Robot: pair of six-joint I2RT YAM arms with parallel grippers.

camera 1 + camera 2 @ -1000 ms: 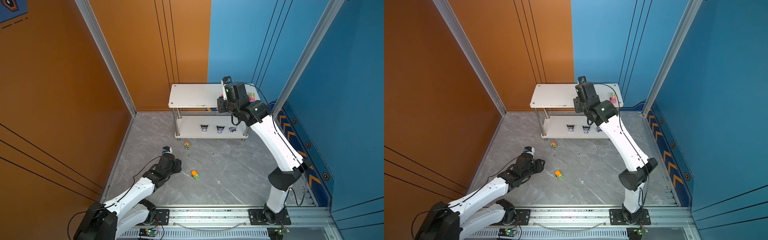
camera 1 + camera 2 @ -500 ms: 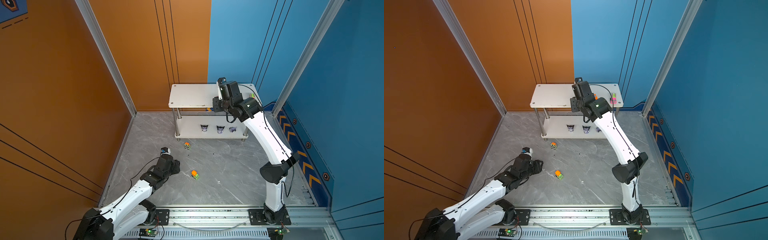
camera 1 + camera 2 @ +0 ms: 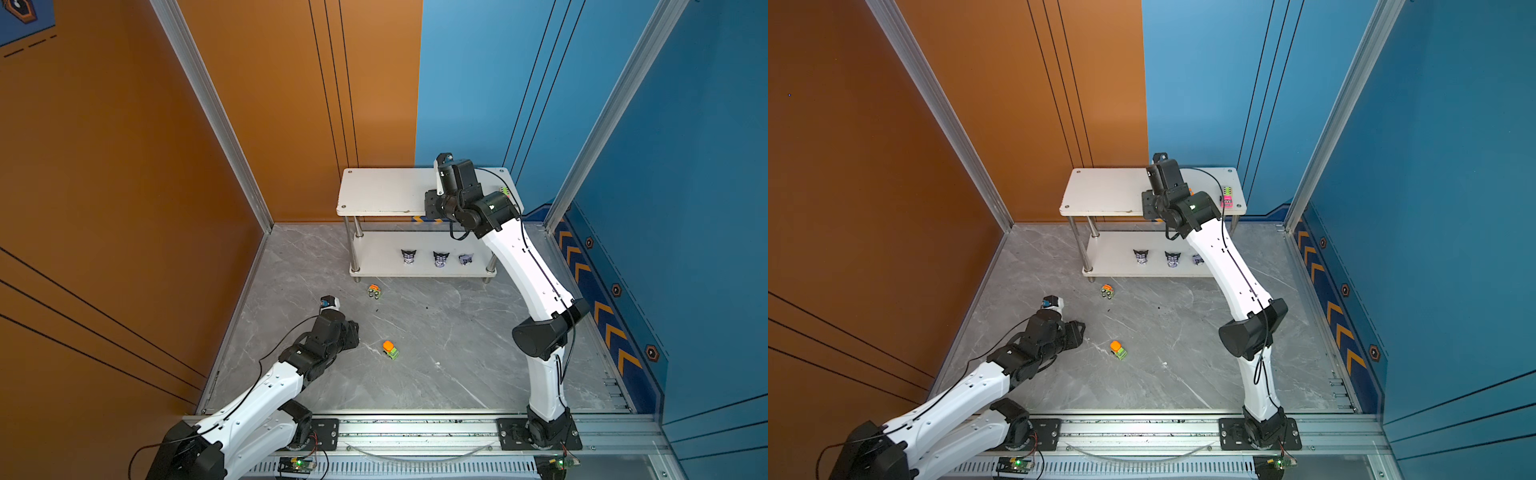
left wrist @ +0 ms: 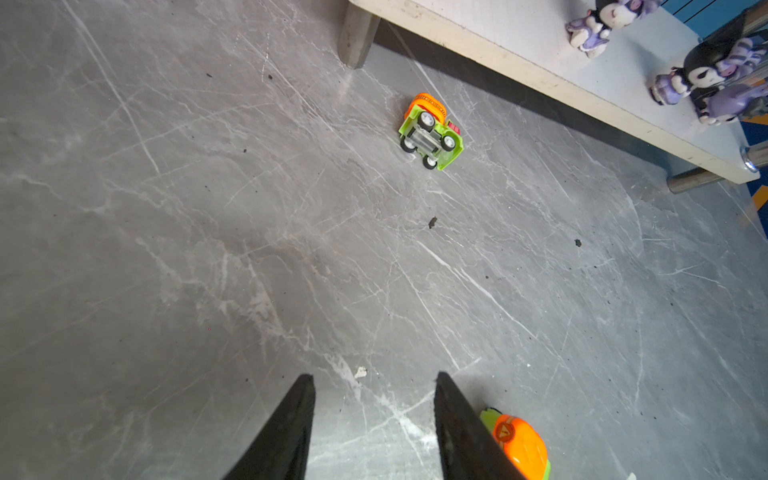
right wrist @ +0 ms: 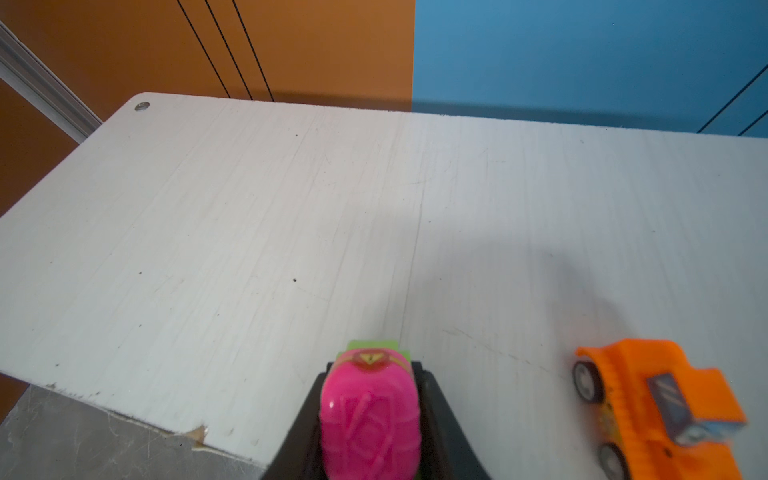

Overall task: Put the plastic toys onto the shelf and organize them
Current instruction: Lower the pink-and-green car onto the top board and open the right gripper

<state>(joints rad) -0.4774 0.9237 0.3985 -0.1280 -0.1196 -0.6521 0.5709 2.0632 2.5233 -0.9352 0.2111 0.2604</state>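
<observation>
The right gripper is clamped on a pink-and-green car, held over the top board of the shelf, close to its near edge. An orange car stands just to its right. 3 figurines line the lower board.

Let go here, the wheeled car could roll off the near edge, or knock the orange car if set down crooked.

The left gripper hangs low over the desk with its jaws apart and empty. An orange-and-green car lies just outside 1 finger, so closing now would likely miss it or shove it away. An overturned car lies near the shelf's foot, awkward to grasp.
</observation>
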